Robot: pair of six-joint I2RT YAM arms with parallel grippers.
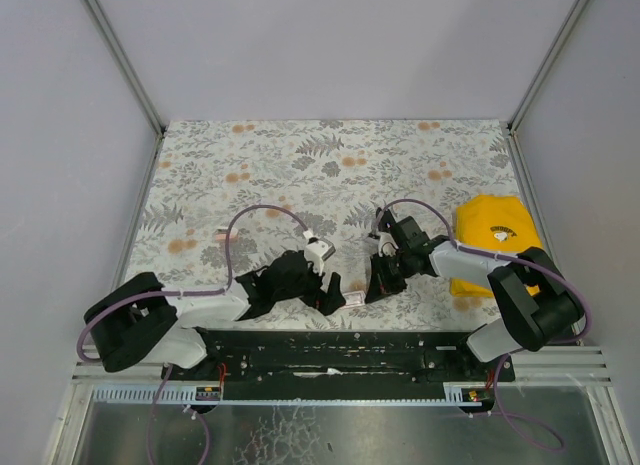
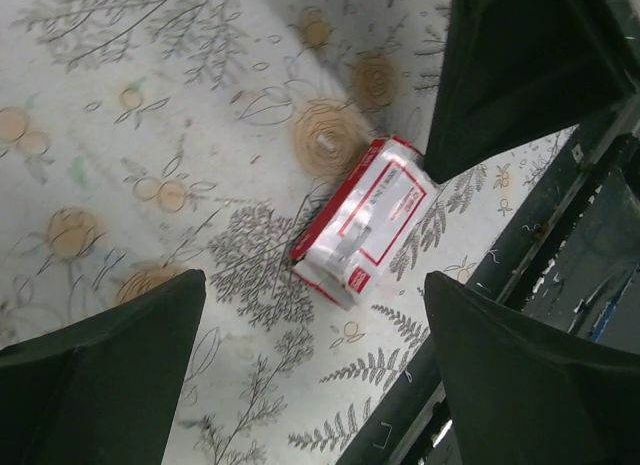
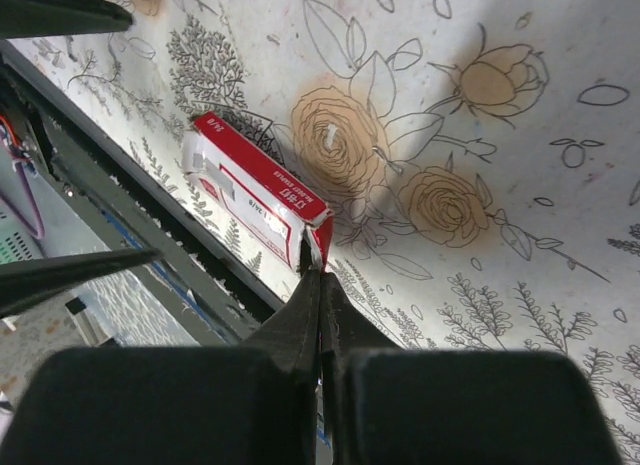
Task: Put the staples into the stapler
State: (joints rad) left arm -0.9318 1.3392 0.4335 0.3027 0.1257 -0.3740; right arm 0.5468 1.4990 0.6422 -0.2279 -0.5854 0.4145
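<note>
1. Staples: the small red-and-white cardboard box of staples is held by its end in my right pincer, just over the flower-printed counter, about mid-width and near the black rail along the near edge. I cannot pick out the slim black stapler in any view.
2. Nearest risk: a nudge toward the near edge would, I judge, slide the light box against the rail or off the printed surface, where it would be hard to grasp.
3. My right pincer is closed on the end flap of the staple box. Its tips sit at the box's end corner, gripping it. Held there, the box could tip or spin. Whether the box is open there I cannot tell; if it is, strips might spill.
4. My left pincer is spread wide and empty, with the box just beyond its tips. The two pincers crowd one small box, so closing in could knock finger against finger.
5. Pose: my left arm reaches low from the near left corner, wrist angled down. My right arm comes from the near right corner, pointing steeply down toward the near edge.
6. Farther off, the folded yellow cloth lies by the right edge, well apart.
</note>
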